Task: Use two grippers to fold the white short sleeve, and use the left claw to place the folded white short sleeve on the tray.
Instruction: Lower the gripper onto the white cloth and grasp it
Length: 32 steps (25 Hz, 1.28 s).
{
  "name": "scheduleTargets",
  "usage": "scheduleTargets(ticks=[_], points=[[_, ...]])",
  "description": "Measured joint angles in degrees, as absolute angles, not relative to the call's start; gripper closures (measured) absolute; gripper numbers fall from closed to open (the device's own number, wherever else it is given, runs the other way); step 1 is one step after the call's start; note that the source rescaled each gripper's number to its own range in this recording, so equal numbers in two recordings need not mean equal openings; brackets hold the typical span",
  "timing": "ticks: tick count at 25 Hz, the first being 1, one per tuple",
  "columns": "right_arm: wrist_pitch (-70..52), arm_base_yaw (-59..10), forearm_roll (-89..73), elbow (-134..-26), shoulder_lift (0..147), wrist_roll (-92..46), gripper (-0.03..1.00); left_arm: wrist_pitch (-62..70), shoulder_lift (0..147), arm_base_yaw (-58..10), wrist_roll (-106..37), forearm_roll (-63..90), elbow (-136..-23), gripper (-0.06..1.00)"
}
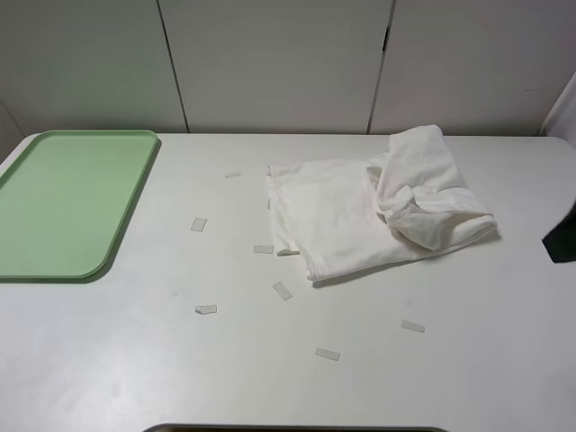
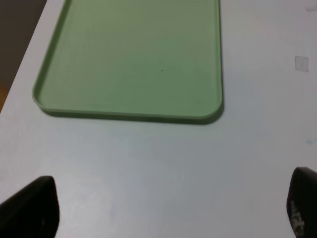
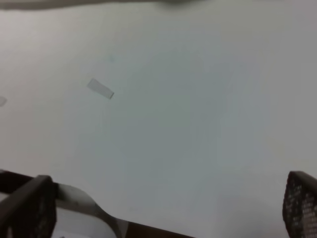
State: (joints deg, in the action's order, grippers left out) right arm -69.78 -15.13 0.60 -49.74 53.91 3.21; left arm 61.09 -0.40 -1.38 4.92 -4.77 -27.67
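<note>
The white short sleeve lies crumpled and partly folded on the white table, right of the middle, with a bunched part at its right side. The pale green tray lies flat at the left and holds nothing; it also shows in the left wrist view. My left gripper is open over bare table just in front of the tray's near rim, and it holds nothing. My right gripper is open over bare table and holds nothing. A dark part of the right arm shows at the right edge, apart from the shirt.
Several small pale paper scraps lie scattered on the table in front of and left of the shirt; one shows in the right wrist view. A white panelled wall stands behind the table.
</note>
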Motion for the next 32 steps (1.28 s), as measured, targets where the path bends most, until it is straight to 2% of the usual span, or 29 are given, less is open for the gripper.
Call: scheduleTargets(ticks=[3, 9, 12, 14, 16, 24, 32], points=[[-69.8, -15.1, 0.6, -47.6, 48.8, 3.6, -0.03, 61.1, -0.4, -1.4, 4.9, -4.8, -27.7, 0.04], [-70.0, -15.1, 0.5, -43.0, 29.3, 4.0, -0.03, 61.1, -0.4, -1.4, 4.9, -4.8, -27.7, 0.04], [-69.9, -14.5, 0.4, -42.1, 25.1, 4.0, -0.03, 61.1, -0.4, -1.4, 4.9, -4.8, -27.7, 0.04], [-68.4, -9.7, 0.4, -38.9, 13.9, 4.0, -0.03, 61.1, -0.4, -1.4, 4.9, -4.8, -27.7, 0.04], [-67.7, -7.2, 0.6, -37.3, 9.6, 4.0, -0.03, 61.1, -0.4, -1.4, 4.9, -4.8, -27.7, 0.04], [-64.9, -0.5, 0.8, -31.2, -0.3, 3.0, -0.03, 61.1, -0.4, -1.4, 4.9, -4.8, -27.7, 0.04], [-59.2, 0.0, 1.4, -28.3, -0.3, 1.0, -0.03, 61.1, -0.4, -1.4, 4.9, -4.8, -27.7, 0.04]])
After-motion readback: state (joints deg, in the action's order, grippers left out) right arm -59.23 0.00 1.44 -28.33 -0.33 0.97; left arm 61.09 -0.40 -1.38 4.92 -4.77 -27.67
